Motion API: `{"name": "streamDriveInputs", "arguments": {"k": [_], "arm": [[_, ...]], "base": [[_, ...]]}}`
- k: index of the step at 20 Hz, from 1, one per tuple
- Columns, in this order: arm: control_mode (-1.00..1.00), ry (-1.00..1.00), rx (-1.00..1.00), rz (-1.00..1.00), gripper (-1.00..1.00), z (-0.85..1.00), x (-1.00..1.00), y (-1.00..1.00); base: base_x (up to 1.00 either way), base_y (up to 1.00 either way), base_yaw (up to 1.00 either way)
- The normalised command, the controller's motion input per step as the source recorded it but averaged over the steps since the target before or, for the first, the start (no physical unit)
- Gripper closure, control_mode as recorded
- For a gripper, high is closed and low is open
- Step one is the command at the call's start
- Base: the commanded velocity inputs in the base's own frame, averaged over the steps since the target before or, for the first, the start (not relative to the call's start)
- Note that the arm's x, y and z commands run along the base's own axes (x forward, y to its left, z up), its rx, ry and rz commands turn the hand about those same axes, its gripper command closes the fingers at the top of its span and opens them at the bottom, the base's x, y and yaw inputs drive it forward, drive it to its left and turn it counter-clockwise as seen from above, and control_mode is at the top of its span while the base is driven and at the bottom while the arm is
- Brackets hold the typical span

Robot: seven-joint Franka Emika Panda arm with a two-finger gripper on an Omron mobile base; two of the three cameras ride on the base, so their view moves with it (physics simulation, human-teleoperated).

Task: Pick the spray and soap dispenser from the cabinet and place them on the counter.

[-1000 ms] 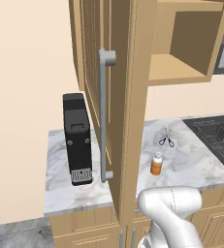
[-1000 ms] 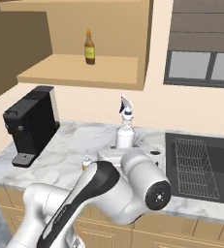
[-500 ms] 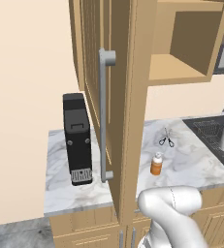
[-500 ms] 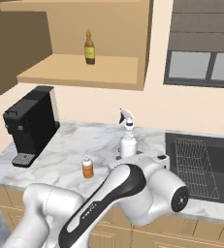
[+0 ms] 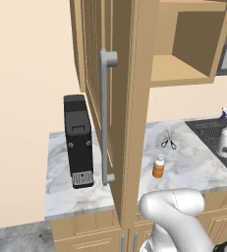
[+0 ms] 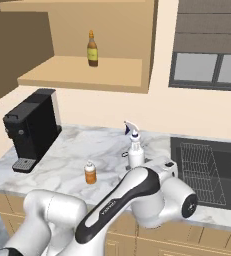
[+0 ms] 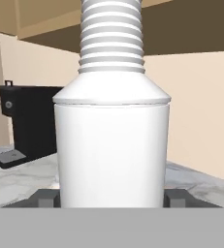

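Spray [image 7: 111, 140] upright above the surface [image 6: 72, 160] — held between the pincer [image 7: 111, 197] tips; soap dispenser [image 6: 90, 173] nearby.

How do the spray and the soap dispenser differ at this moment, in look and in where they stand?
The spray is white with a blue and white trigger head; the soap dispenser is orange with a white pump top. The spray is taller than the soap dispenser. The spray is held between the fingers of the gripper, near the sink; the soap dispenser stands free, nearer the coffee machine. Both are upright, but only the soap dispenser stands on the counter; the spray is above it.
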Motion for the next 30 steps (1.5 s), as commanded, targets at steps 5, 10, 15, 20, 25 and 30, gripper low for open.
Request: {"name": "streamDriveInputs", "arguments": {"k": [5, 10, 15, 20, 25, 30], "arm": [[-1.0, -0.01, -0.05, 0.05, 1.0, -0.3, 0.39, 0.0], [-1.0, 0.0, -0.07, 0.1, 1.0, -0.5, 0.37, 0.0], [-1.0, 0.06, -0.01, 0.07, 1.0, -0.56, 0.29, 0.02], [-1.0, 0.02, 0.06, 0.07, 1.0, -0.32, 0.26, 0.06], [-1.0, 0.01, 0.03, 0.05, 1.0, -0.23, 0.29, 0.03], [-1.0, 0.02, 0.0, 0.06, 1.0, -0.29, 0.17, 0.06]], "base": [[0.0, 0.0, 0.0], [0.0, 0.0, 0.0], [0.0, 0.0, 0.0], [0.0, 0.0, 0.0], [0.0, 0.0, 0.0], [0.0, 0.0, 0.0]]}}
